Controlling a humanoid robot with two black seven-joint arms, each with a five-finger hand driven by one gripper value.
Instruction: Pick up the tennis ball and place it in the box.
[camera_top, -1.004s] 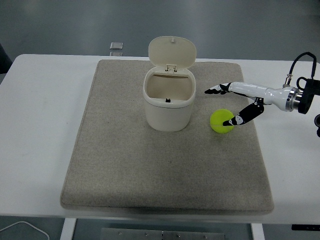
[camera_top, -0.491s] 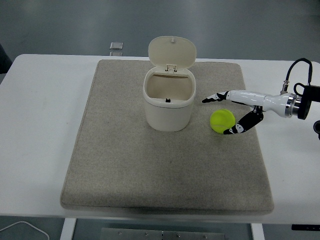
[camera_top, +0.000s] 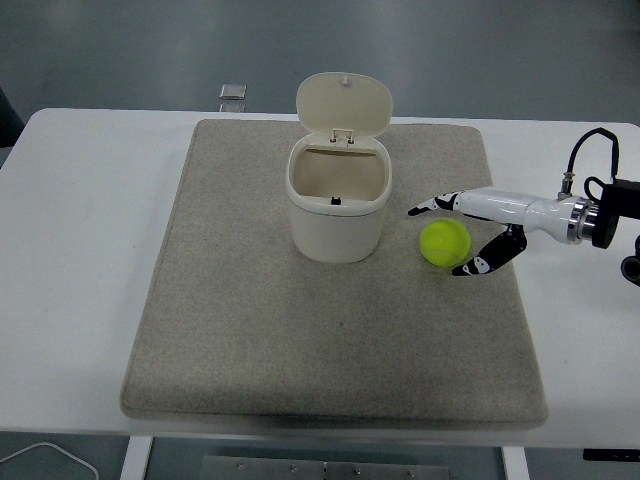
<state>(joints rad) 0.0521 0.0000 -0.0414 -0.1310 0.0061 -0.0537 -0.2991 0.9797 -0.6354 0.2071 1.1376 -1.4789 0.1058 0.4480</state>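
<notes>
Head view: we log the tennis ball (camera_top: 445, 242) on the mat (camera_top: 250, 330), at 3 o'clock from the open-lidded box (camera_top: 338, 205) and just beside it. Right hand (camera_top: 447, 236) brackets the ball, fingers spread to either side, grasp not yet closed. We judge the lift must go toward 9 o'clock, over the rim. Open mat lies at 6 o'clock.

Fuzzy tennis ball (camera_top: 445, 242); rough mat (camera_top: 330, 330)

A white table (camera_top: 80, 250) stands on a dull grey-blue floor (camera_top: 480, 50).
</notes>
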